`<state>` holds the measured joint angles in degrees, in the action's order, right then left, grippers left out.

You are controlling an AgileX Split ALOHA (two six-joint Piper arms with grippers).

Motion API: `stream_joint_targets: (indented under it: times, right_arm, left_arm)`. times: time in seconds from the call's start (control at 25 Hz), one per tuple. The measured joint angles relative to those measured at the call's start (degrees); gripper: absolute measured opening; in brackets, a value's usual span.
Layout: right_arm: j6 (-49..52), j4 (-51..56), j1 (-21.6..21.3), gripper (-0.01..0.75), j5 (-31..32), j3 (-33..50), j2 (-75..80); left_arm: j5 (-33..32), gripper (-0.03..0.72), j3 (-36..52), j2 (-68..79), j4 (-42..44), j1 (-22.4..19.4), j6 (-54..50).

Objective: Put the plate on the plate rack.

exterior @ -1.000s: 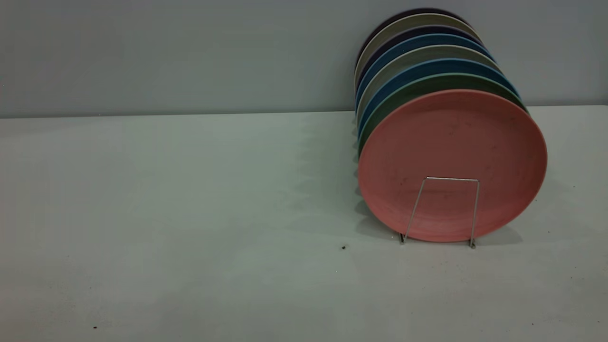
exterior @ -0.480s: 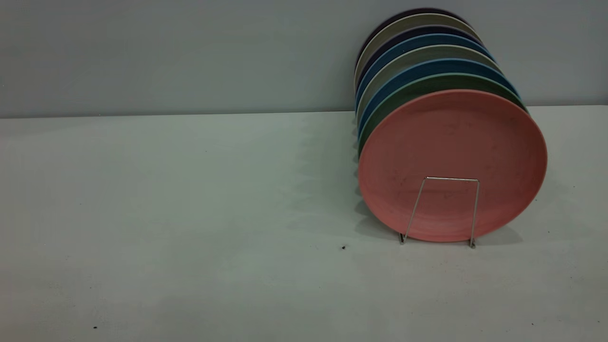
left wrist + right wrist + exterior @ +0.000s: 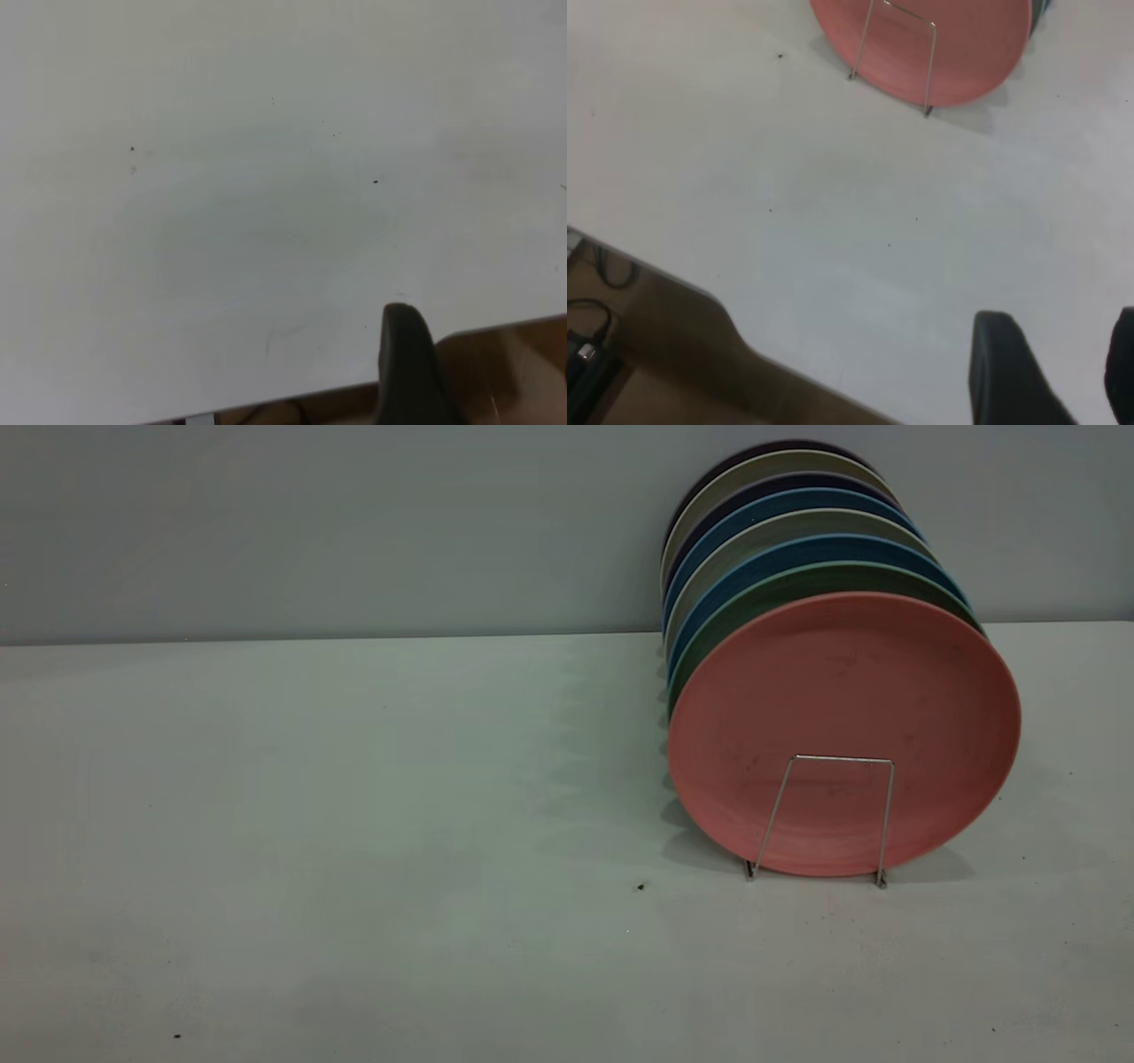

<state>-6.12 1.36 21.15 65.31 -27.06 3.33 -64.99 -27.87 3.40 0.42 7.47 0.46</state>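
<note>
The salmon-pink plate (image 3: pixel 842 708) stands upright on edge at the front of the silver wire plate rack (image 3: pixel 842 758), behind the front loop. The right wrist view shows the plate (image 3: pixel 966 44) and the rack's front loop (image 3: pixel 930 71) far off. My right gripper (image 3: pixel 1060 354) is open and empty, high over the bare table and well short of the rack. Of my left gripper only one dark finger (image 3: pixel 406 354) shows, over the table's edge. Neither gripper is in the exterior view.
Several more plates stand in the rack behind the pink one: a teal-green plate (image 3: pixel 753 602), then blue (image 3: pixel 709 593) and grey ones, back to the wall. The table's edge (image 3: pixel 700 297) is near both grippers, with cables (image 3: pixel 589 345) below it.
</note>
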Motion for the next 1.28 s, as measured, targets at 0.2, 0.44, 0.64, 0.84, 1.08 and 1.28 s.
stream_joint_targets:
  times: [0.2,0.44,0.64,0.84,1.08,1.28]
  right_arm:
    - [0.00,0.06,-1.29,0.294,0.00,0.00,0.00]
    - [0.00,0.24,-12.28,0.294,0.00,0.00,-0.34]
    - [0.00,0.24,-19.02,0.294,0.00,0.00,-4.06]
    - [0.00,0.24,-21.25,0.294,0.07,0.00,-4.30]
    - [0.00,0.40,-21.24,0.293,0.07,0.00,-4.30]
    - [0.00,0.42,-21.24,0.293,0.07,0.00,-4.30]
  left_arm:
    - [0.00,0.452,0.00,0.00,0.00,0.00,0.00]
    - [0.04,0.452,0.00,-2.51,0.00,-1.30,0.00]
    - [-0.03,0.452,0.00,-4.56,0.00,-1.52,0.00]
    - [-0.03,0.452,0.00,-4.64,0.00,-1.52,0.00]
    - [-0.03,0.452,0.00,-4.64,0.00,-4.48,0.00]
    - [-0.03,0.452,0.00,-4.64,0.00,-4.95,0.00]
